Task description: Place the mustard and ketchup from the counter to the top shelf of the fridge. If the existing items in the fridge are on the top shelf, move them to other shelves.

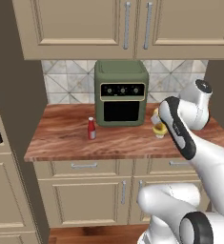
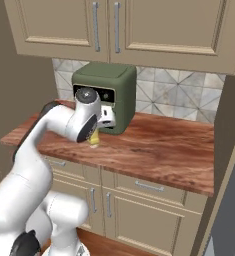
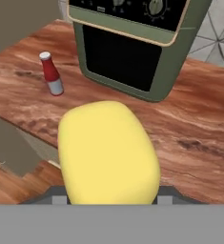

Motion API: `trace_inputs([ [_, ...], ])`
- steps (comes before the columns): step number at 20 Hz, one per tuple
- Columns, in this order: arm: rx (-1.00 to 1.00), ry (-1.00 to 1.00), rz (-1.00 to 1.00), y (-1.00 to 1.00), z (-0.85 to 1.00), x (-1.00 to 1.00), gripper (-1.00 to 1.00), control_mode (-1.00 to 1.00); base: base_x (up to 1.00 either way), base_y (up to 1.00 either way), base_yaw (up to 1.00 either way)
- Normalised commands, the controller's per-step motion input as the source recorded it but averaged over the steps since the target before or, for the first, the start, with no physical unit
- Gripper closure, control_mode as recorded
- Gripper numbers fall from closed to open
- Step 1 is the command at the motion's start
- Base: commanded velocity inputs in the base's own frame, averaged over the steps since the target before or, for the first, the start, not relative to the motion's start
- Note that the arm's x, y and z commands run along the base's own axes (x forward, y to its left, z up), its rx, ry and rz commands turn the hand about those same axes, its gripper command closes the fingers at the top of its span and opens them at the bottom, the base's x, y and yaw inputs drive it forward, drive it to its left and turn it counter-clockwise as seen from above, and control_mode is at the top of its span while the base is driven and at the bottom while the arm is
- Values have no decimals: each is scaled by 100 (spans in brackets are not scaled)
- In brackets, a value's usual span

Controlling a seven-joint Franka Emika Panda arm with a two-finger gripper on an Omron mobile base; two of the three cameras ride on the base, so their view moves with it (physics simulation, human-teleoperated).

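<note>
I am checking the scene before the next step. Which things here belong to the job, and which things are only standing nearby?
Belong to the job:
- mustard, held in the gripper
- ketchup, upright
- counter, which carries the ketchup

Only standing nearby:
- green oven on the counter
- upper cabinets
- drawers below the counter

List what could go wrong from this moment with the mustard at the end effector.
1. The mustard sits close against the end effector, but the fingers are hidden, so the grip may be partial and the bottle could slip when moved.
2. The green oven stands close beside; a wide swing could knock it.
3. The ketchup stands upright on the counter and could topple.
</note>
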Motion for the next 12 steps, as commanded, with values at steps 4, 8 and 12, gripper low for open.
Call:
trace_inputs([
  [4,-2,0,0,34,100,-99,100,-100,0,0,0],
  [8,0,0,0,30,100,-100,100,-100,0,0,0],
  [12,0,-12,0,28,98,-99,100,-100,0,0,0],
])
